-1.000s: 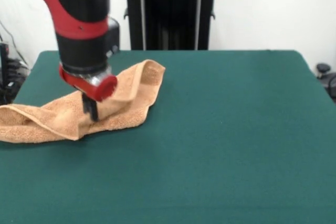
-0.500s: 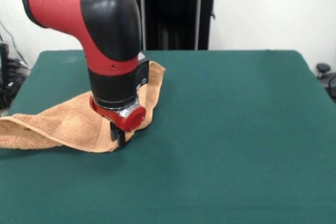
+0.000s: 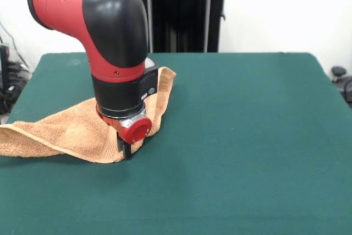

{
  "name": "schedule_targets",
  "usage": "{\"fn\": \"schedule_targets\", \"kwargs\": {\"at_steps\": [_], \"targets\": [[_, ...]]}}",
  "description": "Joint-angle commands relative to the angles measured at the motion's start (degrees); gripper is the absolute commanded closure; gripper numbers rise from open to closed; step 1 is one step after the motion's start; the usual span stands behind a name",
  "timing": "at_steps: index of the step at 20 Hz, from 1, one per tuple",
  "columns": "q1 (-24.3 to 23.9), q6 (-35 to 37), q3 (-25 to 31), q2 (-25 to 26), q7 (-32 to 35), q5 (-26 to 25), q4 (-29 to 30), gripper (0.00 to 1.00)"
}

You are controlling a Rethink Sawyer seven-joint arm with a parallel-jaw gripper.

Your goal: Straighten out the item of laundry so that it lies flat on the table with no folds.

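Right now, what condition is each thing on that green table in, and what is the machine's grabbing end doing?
Orange-tan terry towel: rumpled and folded, not flat, one end trailing off the table's edge at the picture's left.
Dark green felt-topped table: mostly bare, towel at one side.
Red and black robot arm: bent down over the towel.
Gripper: down at the towel's near edge; open or shut cannot be told.
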Motion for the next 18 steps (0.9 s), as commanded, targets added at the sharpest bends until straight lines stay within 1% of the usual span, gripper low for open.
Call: {"fn": "schedule_targets", "kwargs": {"at_steps": [1,6,8,12,15,18], "targets": [[5.9,-7.14,3.33,8.03,19.93,6.83,-0.76,1.0],[7.39,-8.34,2.09,7.67,20.68,8.93,0.94,1.0],[8.85,-7.76,0.33,7.91,21.8,9.79,0.98,1.0],[9.79,-7.34,-0.25,7.48,22.22,11.56,1.89,1.0],[8.47,-5.57,0.13,3.59,18.54,10.49,5.71,1.0],[7.2,-1.19,-0.79,-0.87,14.63,8.42,8.66,1.0]]}}
